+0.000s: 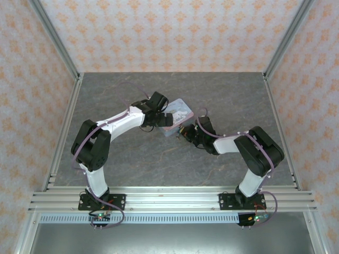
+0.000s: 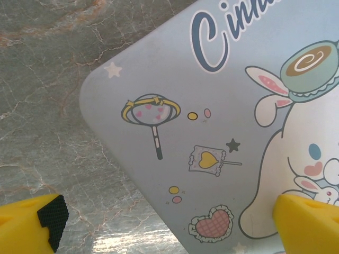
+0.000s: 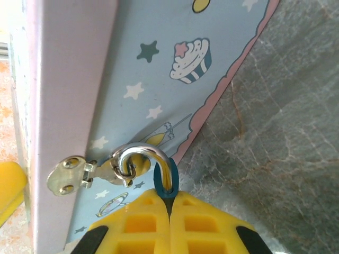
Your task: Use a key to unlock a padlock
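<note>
- The tin [image 2: 175, 106] lay on the grey marbled surface [image 2: 42, 106] about mid-scene, between the two arms, with its pale blue cartoon-printed lid facing up.
- The padlock [image 3: 166, 186], small and teal, sat at the tin's near-right side. Only a sliver of its body showed between the right gripper's fingers.
- Its silver shackle [image 3: 142, 156] curved up from the body and passed through the ring of a metal hasp [image 3: 68, 175] fixed to the tin's pale pink side wall.
- I could not tell whether the shackle was latched.
- The right gripper [image 3: 169, 211] was closed tight on the padlock body. Its two yellow fingers were pressed almost together, with the teal edge pinched in the seam.
- The left gripper [image 2: 169, 227] stood wide open over the tin's left corner and held nothing. One yellow finger with a black pad was over bare surface, and the other was over the lid by the white cartoon rabbit.
- I could not tell whether the left fingers touched the tin.
- In the top view both arms bent inward. The left gripper was at the tin's left edge and the right was just beside its near-right edge, so the two were close together.
</note>
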